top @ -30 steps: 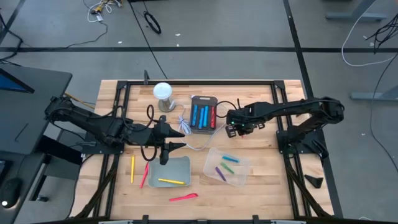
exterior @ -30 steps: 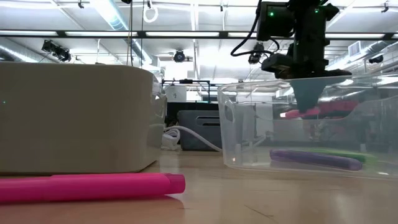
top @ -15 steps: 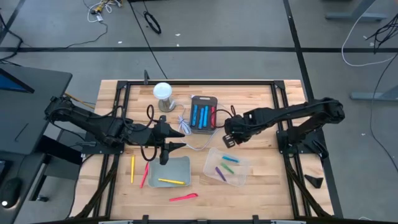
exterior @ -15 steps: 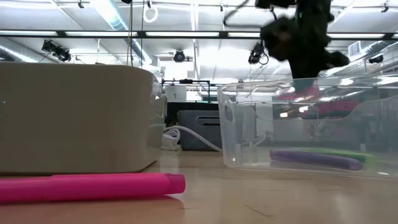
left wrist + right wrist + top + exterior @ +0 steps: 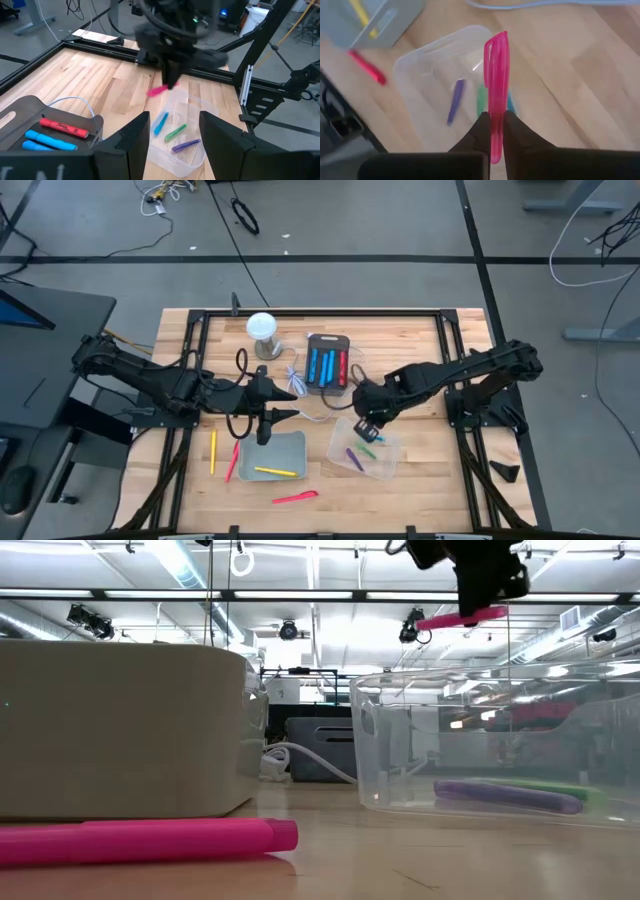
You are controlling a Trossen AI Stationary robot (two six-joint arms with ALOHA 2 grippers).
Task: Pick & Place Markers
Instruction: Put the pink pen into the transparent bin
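Note:
My right gripper (image 5: 366, 426) hangs over the clear plastic container (image 5: 385, 460) and is shut on a pink marker (image 5: 497, 75). In the low view that marker (image 5: 462, 617) shows level above the container's rim (image 5: 450, 675). A purple (image 5: 455, 100), a green and a blue marker lie on the container's floor. My left gripper (image 5: 172, 145) is open and waits above the far edge of the grey tray (image 5: 290, 445), which holds a yellow marker (image 5: 275, 471). Blue and red markers lie in the dark tray (image 5: 328, 366). Yellow (image 5: 213, 450), red (image 5: 232, 461) and pink (image 5: 295, 497) markers lie on the table. My right gripper pinches the pink marker between its two fingers, on the barrel (image 5: 495, 117) nearer one end than the other. The fingers (image 5: 512, 132) come from above, pointing down, and lie across the marker. It is lifted clear, about level, over the clear container.
A white round lamp-like object (image 5: 262, 330) stands near the table's far edge. A white cable (image 5: 312, 408) runs between the dark tray and the grey tray. A black frame (image 5: 300, 312) borders the table.
My right gripper has carried the pink marker from beside the dark tray toward the table's near edge and a little left, and now stands over the clear container. The marker has stayed in its hold, clear of the table.

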